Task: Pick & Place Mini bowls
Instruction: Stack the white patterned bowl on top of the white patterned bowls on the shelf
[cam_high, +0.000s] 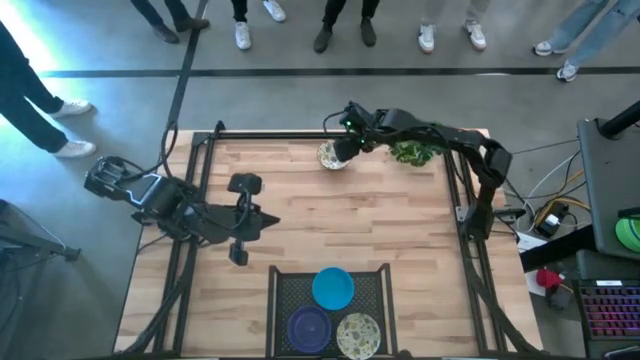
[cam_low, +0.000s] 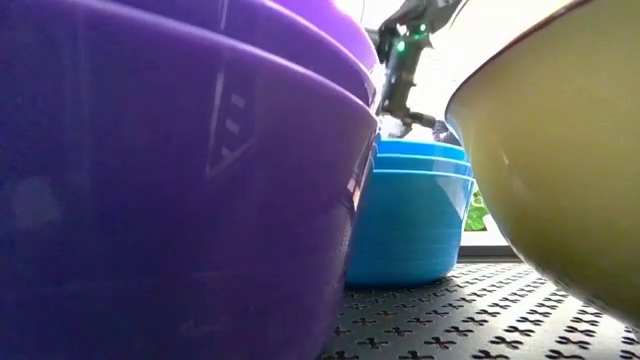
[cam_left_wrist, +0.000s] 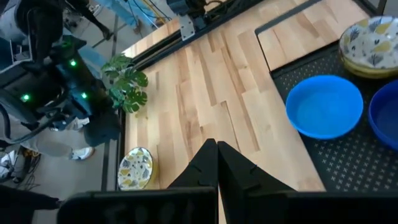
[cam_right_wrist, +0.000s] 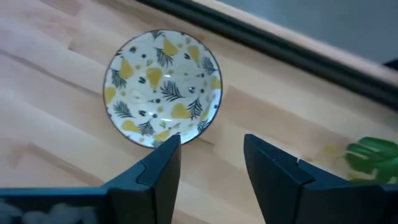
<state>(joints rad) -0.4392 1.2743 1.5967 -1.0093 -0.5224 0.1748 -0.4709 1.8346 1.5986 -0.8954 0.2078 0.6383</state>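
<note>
High view, tray (cam_high: 283, 290) holding three bowl stacks (cam_high: 332, 288)

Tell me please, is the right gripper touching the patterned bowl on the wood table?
No. In the right wrist view the right gripper is open, and one finger overlaps the rim of the patterned bowl; but the fingers are well above it.

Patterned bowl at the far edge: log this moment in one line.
patterned bowl: on table, free | right gripper: open above it | left gripper: shut, mid-table | tray: three bowl stacks
</note>
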